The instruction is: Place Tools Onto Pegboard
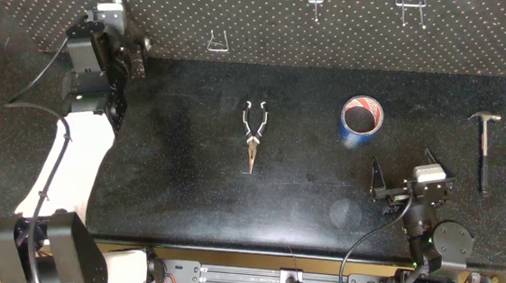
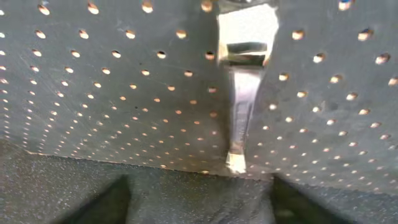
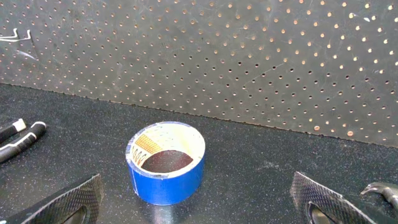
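Over on the far left, the left gripper [image 2: 199, 182] is up close to the black pegboard with rows of little holes [image 1: 333, 39]. Its two fingers are spread apart and hold nothing. Right in front of them, a flat shiny silver metal tool [image 2: 244, 93] hangs straight up and down against the pegboard. Its low end is just above the table, and it is not touching the fingers. I cannot tell what kind of tool it is. The other tools lie on the black speckled table [image 1: 169, 171]. The pliers with black and white handles [image 1: 253, 134] lie flat in the middle, handles toward the pegboard and nose toward the near edge. To their right, a roll of blue tape [image 3: 165, 183] stands on its end, and the dark table shows through its middle. The right gripper [image 3: 196, 177] sits on the near side of the roll, pointing at it, with its fingers wide open and nothing in them. Far to the right lies a hammer with a black handle [image 1: 484, 155], its head toward the pegboard, well apart from the gripper. Some thin wire hooks [image 1: 217, 41] stick out of the pegboard above the table.
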